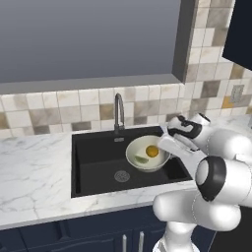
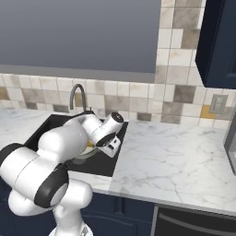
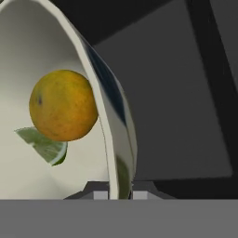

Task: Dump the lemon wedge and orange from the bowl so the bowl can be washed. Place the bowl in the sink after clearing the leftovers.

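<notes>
In the left base view, the large rectangular black sink [image 1: 98, 165] sits sunk into the white marble counter [image 1: 34, 172], its round metal drain [image 1: 121, 175] at about 6 o'clock in the basin and the dark curved gooseneck faucet [image 1: 118, 112] standing at its 12 o'clock edge. Held above the right half of the basin is the round shallow off-white ceramic bowl [image 1: 140, 147], tilted so its opening faces the camera. Inside it the small pale yellow-green lemon wedge [image 1: 141, 159] lies at about 7 o'clock, and the small round orange-yellow orange [image 1: 152, 151] rests just beside it toward 3 o'clock. The two-finger gripper [image 1: 165, 146] meets the bowl's rim at its 3 o'clock side.

In the hand view, the bowl's wall [image 3: 104, 88] runs straight down between the two dark finger tips [image 3: 101, 194], which close narrowly on either side of the rim, gripping it. The orange [image 3: 62, 105] touches the inner wall, with the wedge [image 3: 44, 145] just under it at 7 o'clock.

No brand, label or writing can be read anywhere.
</notes>
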Motion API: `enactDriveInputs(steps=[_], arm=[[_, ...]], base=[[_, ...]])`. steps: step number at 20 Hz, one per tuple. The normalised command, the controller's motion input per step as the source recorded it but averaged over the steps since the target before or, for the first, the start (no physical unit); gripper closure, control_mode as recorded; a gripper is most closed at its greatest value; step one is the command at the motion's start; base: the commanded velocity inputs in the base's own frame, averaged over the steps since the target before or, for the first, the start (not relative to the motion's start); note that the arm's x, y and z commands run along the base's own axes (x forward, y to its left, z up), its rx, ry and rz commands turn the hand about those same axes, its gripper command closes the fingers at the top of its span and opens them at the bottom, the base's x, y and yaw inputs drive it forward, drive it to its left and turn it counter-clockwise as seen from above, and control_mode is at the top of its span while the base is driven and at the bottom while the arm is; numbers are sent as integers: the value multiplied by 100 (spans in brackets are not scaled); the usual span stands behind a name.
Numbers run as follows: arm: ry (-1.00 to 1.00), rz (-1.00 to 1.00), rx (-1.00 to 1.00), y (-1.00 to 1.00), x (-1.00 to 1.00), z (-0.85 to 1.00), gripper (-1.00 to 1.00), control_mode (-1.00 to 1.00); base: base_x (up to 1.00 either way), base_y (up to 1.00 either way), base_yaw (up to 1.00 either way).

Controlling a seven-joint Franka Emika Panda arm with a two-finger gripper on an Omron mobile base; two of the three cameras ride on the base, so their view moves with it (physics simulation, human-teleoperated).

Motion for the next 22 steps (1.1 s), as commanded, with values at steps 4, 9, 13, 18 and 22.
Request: enactDriveInputs(steps=[4,9,13,18,22], arm=[[0,0,-19,41,13,-14,100,-100],[0,0,-23,12,10,-24,100,-100],[0,0,-14,-12,22,-13,100,-100],[-1,0,-5,-28,16,-6,100,-100],[-2,0,-3,-16,23,-2,100,-100]], base=[[0,0,0],[0,0,0],[0,0,0],[0,0,0],[0,0,0]])
